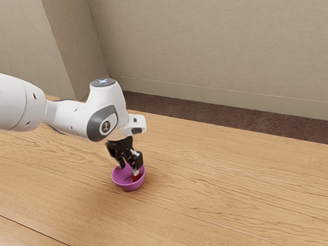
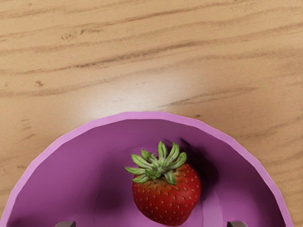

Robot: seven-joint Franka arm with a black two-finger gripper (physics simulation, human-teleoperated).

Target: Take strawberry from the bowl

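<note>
1 bowl (image 1: 128,186) sits on wooden table (image 1: 229,186), beige wall (image 1: 215,42) beyond.

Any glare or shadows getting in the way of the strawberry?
Wrist view: pale glare on the table just outside the bowl, clear of the strawberry; dark shadow on the bowl's inside, right beside the berry. Exterior view: whitish sheen at the lower left, away from the bowl.

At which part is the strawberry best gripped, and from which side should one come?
I would grip the strawberry's round red body, below the green leaves, from above: the bowl walls it in all around but is open on top. The open fingers could close on two opposite flanks.
</note>
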